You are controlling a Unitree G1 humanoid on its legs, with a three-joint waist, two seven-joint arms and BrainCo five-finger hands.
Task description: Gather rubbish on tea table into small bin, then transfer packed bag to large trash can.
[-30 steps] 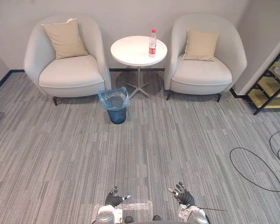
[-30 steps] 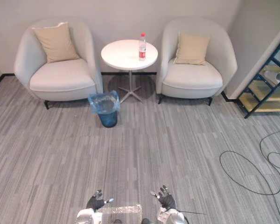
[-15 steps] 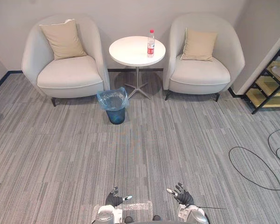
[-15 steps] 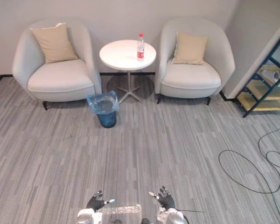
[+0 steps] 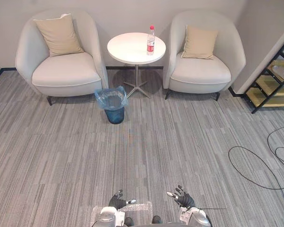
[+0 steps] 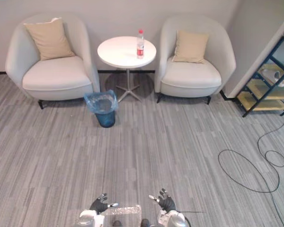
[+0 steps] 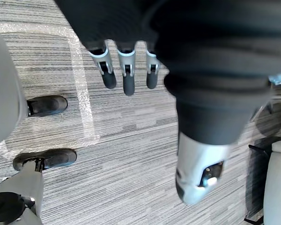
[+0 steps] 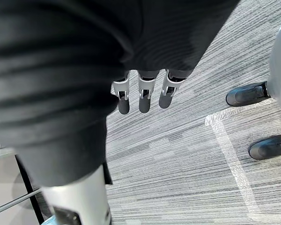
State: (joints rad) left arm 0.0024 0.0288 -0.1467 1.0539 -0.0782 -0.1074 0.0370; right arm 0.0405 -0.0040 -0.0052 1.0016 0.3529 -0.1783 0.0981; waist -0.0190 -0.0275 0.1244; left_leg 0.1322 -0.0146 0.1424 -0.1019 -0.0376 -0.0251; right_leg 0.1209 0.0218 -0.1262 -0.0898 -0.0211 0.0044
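Bottle (image 5: 150, 40): the one item of rubbish seen, standing upright on the round white tabletop (image 5: 128, 51), right of its centre.

Left eye view: the bottle has a clear body with a red cap and a red label. Its fill level cannot be read. The small bin (image 5: 115, 113), lined with a blue bag (image 5: 112, 97), stands on the floor at the near left of the tabletop, just beside the pedestal foot. The left hand (image 5: 117, 202) and right hand (image 5: 183, 198) hang low on the near side, well apart from the tabletop.

Right eye view: same layout. A left armchair (image 6: 54, 75) and a right armchair (image 6: 194, 75) flank the tabletop, one on each side.

Left wrist view: the left hand's fingers (image 7: 127, 79) are straight and spread over the floor, holding nothing.

Right wrist view: the right hand's fingers (image 8: 144, 97) are likewise straight and empty.

Assessment: the bottle is likely thin plastic, light, smooth and round. Being tall and narrow, it is liable to tip if nudged, and it may dent under a hard squeeze. Best taken from the side round the labelled mid-body, thumb opposite the fingers. The bag is soft film and should be gathered at its rim.
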